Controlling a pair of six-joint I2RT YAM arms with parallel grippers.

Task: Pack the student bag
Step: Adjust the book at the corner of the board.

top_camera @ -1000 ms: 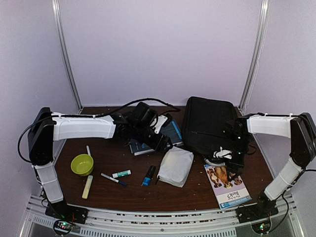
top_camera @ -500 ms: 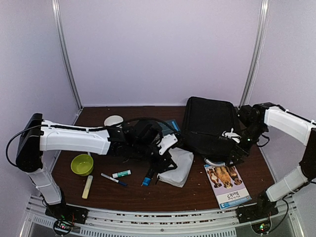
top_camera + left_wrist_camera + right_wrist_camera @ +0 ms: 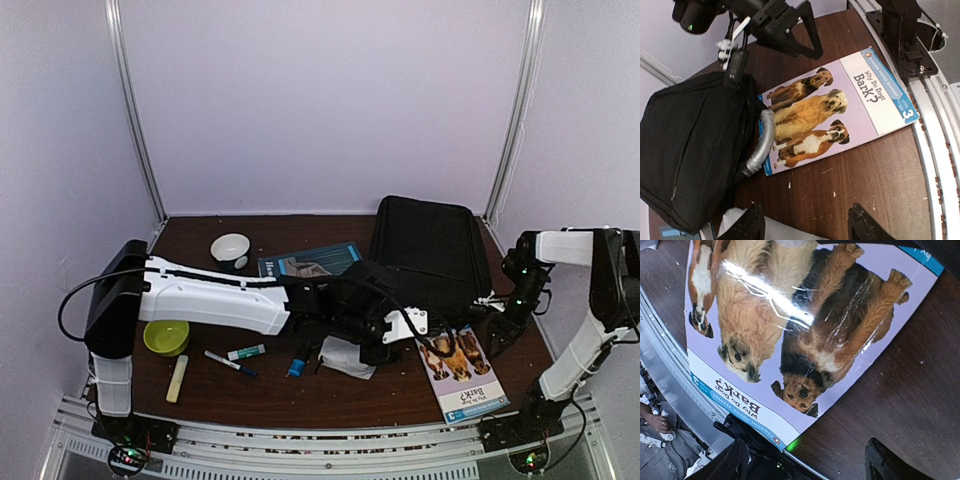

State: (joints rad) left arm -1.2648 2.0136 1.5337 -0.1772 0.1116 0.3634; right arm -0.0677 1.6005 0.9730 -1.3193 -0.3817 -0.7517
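The brown bench point(image 3: 198, 253) carries everything. The student bag point(image 3: 430, 250) lies flat at its far right, a black slab, with its grey handle point(image 3: 762, 145) curving out from the near edge and resting on the corner of the dog book point(image 3: 462, 375). That book, titled "Why Do Dogs Bark?", lies face up on the near right of the bench, just in front of the bag.

The left arm reaches low across the bench from the left. The left gripper point(image 3: 806, 207) hangs above bare wood between the white pouch point(image 3: 345, 357) and the dog book, with its jaws spread and nothing between them. The right gripper point(image 3: 807, 445) hovers just off the dog book's right edge, beside the bag's near right corner, with its jaws also spread wide and holding nothing.

A blue book point(image 3: 310, 262) lies left of the bag. A white bowl point(image 3: 230, 248) sits further left, and a green bowl point(image 3: 166, 336) sits nearer the front. Small items lie along the front: a yellow stick point(image 3: 177, 378), a marker point(image 3: 230, 363), a white tube point(image 3: 246, 352) and a blue-tipped piece point(image 3: 296, 366)
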